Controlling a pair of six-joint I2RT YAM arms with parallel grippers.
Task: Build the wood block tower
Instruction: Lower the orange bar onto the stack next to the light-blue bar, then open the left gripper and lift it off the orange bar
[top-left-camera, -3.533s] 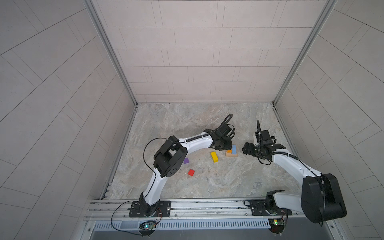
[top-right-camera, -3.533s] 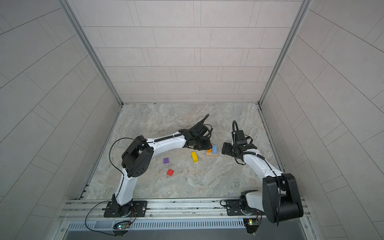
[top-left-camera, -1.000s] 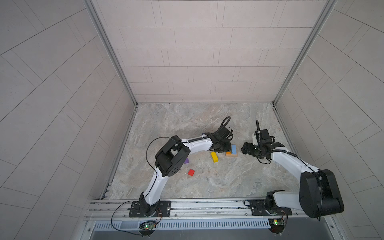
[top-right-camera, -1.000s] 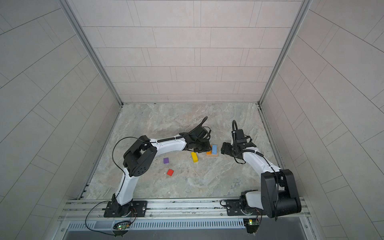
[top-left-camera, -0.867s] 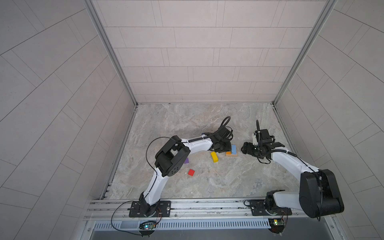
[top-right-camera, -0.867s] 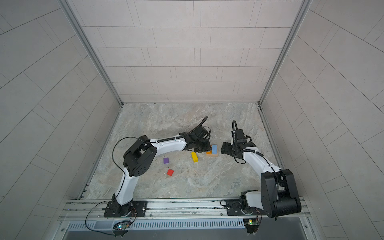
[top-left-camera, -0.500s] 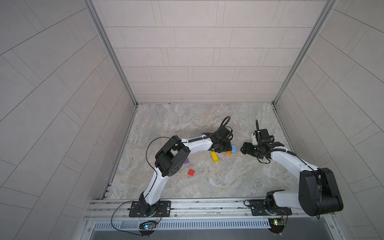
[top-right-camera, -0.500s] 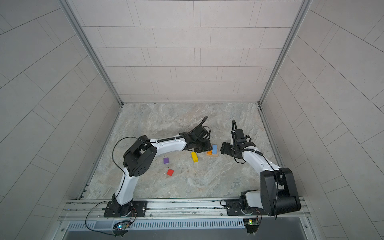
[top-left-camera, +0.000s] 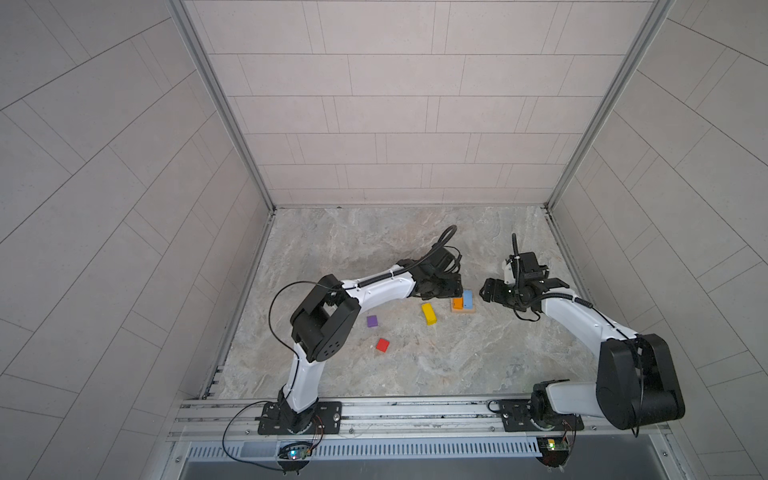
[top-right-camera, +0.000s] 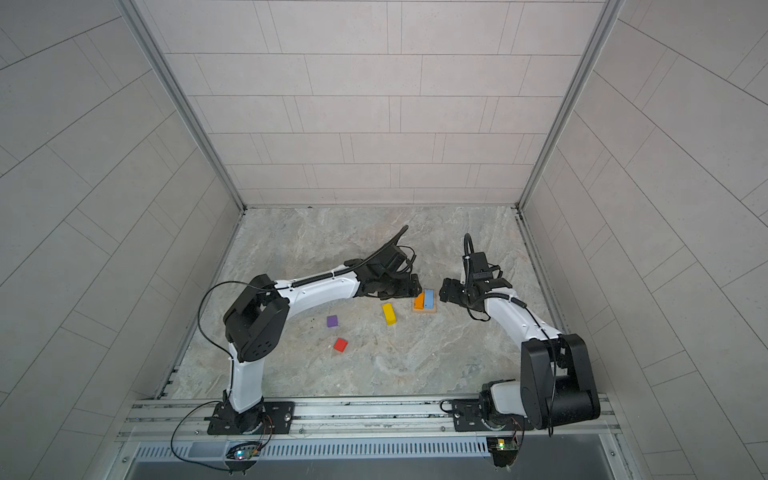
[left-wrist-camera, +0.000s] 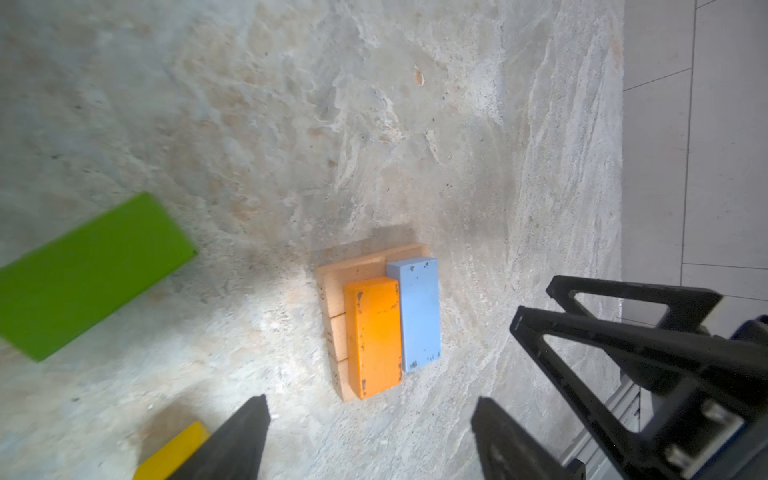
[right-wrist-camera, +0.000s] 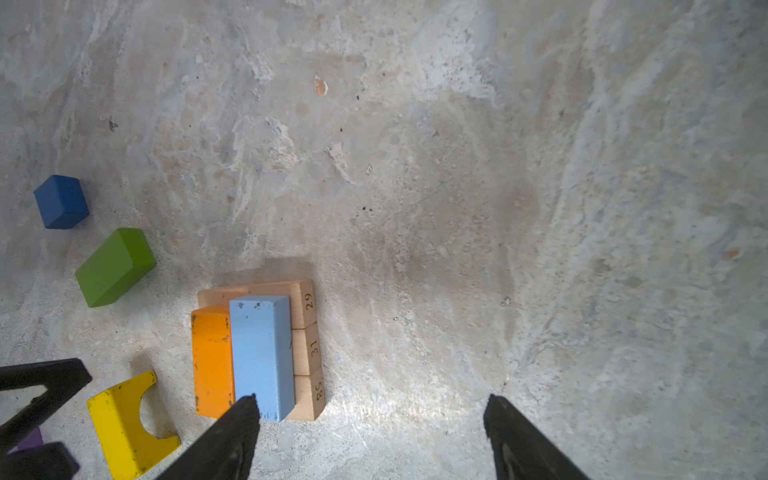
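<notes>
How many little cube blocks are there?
3. The red cube lies on the table toward the front, the purple cube just behind it, and the dark-blue cube near the green bar, shown only by the right wrist camera. More may be hidden.

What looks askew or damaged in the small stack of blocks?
The orange bar and the blue bar lie side by side on the tan base, but their ends are not flush: they sit staggered lengthwise. Both bars have chipped paint along the edges. Nothing has toppled.
</notes>
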